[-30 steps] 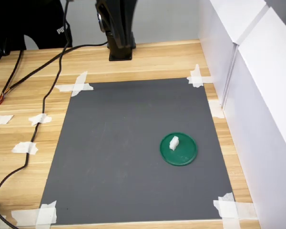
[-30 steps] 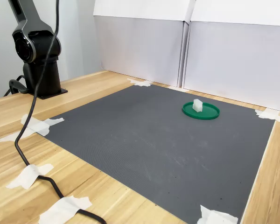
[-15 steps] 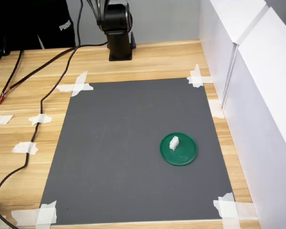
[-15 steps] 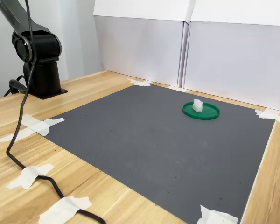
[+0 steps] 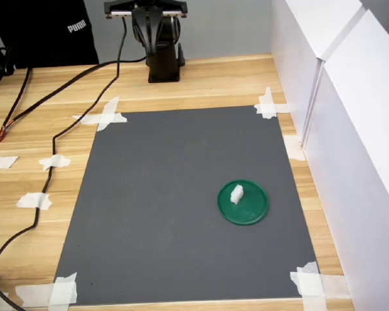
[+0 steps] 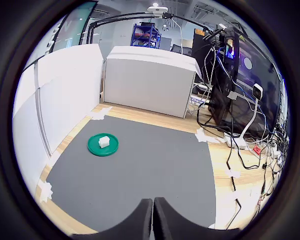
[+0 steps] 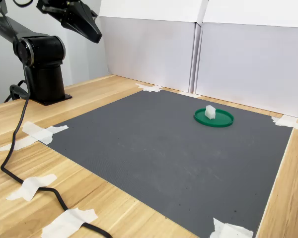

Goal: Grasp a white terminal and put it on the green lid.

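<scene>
The white terminal (image 5: 236,193) sits upright on the green lid (image 5: 253,208), a little off the lid's centre, on the grey mat (image 5: 168,194). Both exterior views and the wrist view show this: terminal (image 7: 209,112) on lid (image 7: 224,119), terminal (image 6: 104,141) on lid (image 6: 95,148). My gripper (image 7: 97,37) hangs high above the arm's base (image 7: 43,74), far from the lid, at the second exterior view's upper left. In the wrist view the gripper (image 6: 153,200) is shut, its two fingers touching with nothing between them.
White panels (image 5: 337,97) wall off the first exterior view's right side. Black cables (image 5: 58,123) trail over the wood on the first exterior view's left, among white tape scraps (image 5: 34,201). A person in black clothing (image 5: 45,32) stands behind the table.
The arm has folded back over its base and the gripper has come into the second exterior view's upper left. The cable has shifted with it. Terminal and lid have not moved.
</scene>
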`<act>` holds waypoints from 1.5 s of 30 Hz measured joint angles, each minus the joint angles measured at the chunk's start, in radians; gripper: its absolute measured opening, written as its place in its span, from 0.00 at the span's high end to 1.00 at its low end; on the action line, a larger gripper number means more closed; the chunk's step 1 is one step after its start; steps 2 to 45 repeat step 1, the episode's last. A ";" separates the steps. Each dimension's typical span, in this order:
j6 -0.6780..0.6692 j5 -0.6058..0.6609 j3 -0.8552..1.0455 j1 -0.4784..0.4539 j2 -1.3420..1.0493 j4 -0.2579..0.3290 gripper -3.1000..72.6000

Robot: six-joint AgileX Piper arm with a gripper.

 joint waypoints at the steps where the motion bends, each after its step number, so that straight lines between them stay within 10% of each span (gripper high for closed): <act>1: 0.000 0.000 0.014 0.000 -0.033 0.000 0.98; 45: 0.000 0.000 0.014 0.000 -0.033 0.000 0.98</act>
